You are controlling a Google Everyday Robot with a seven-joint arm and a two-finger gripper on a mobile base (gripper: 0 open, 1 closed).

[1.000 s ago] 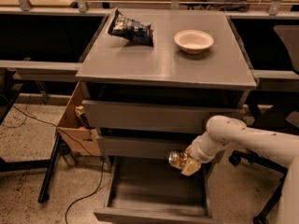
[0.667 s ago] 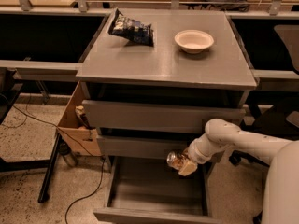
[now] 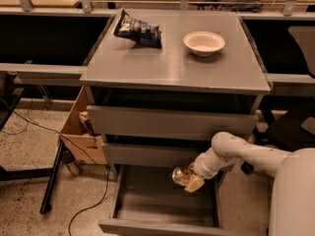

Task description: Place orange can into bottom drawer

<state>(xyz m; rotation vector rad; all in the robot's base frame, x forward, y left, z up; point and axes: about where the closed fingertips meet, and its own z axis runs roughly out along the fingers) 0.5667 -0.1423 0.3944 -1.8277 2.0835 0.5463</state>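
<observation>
We see the fingers pinching the orange can, which hangs tilted in the gripper over the right part of the open bottom drawer, just under the front of the middle drawer. We cannot tell whether the can touches the tray. Against a second ago, the can and gripper sit a little further left and lower, and the bend of the white arm has dropped with them; nothing on the cabinet has shifted. Counting outward: one can, one gripper, three grey drawers, with only the lowest pulled out and the top drawer pushed in. On the grey cabinet top we count one white bowl at the right rear and one dark blue chip bag at the left rear, well apart. One open cardboard box stands against the cabinet's left side. The floor is pale and speckled, and a black cable trails across it near the drawer's left corner.
</observation>
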